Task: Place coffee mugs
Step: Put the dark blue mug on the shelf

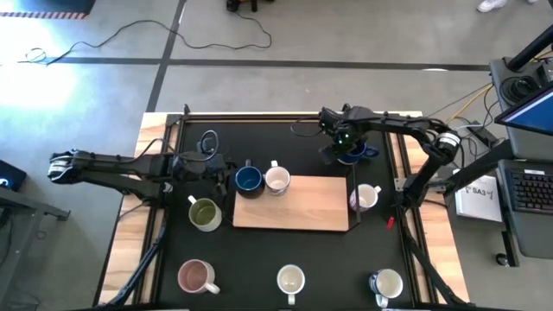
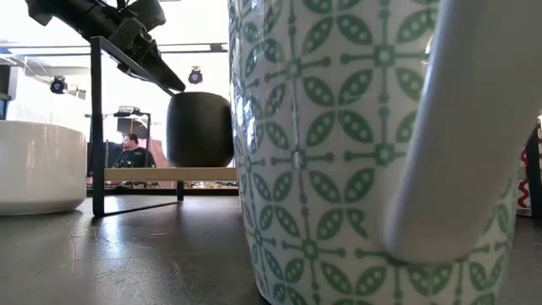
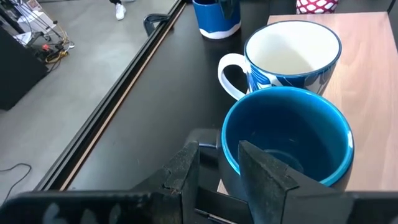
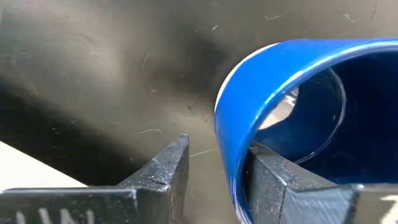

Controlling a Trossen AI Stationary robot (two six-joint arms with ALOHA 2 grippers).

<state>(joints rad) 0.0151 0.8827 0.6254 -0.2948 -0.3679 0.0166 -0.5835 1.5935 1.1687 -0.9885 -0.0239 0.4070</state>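
My left gripper (image 3: 219, 171) is at the left end of the wooden board (image 1: 294, 207), shut on a mug that is dark outside and blue inside (image 3: 286, 137) (image 1: 249, 180). This mug stands on the board beside a white mug (image 1: 277, 179). My right gripper (image 4: 214, 165) is open over a bright blue mug (image 4: 280, 106) (image 1: 350, 154) on the far table. Its fingers stand either side of the mug's wall. Olive (image 1: 205, 213), pink (image 1: 197, 276), white (image 1: 291, 280) and patterned (image 1: 364, 197) mugs stand on the table. My left gripper has the dark mug by the rim (image 3: 229, 152) on the side toward the table's left, with one finger (image 3: 267, 180) inside and one (image 3: 185, 168) outside. It comes slanting down from the left. The mug stands upright with its base on the board (image 2: 169, 174). My right gripper's inner finger (image 4: 273, 180) lies against the inside of the blue mug's wall (image 4: 239, 155). The outer finger (image 4: 168, 171) stands apart from the wall, with table showing between them. The mug stands on the table.
A black frame rail (image 1: 259, 115) runs round the dark tabletop. The green-patterned mug (image 2: 339, 152) fills the front of the low view, with a pale mug (image 2: 34, 165) to its left. A person (image 2: 131, 151) sits in the room behind. Most of the board's top is bare.
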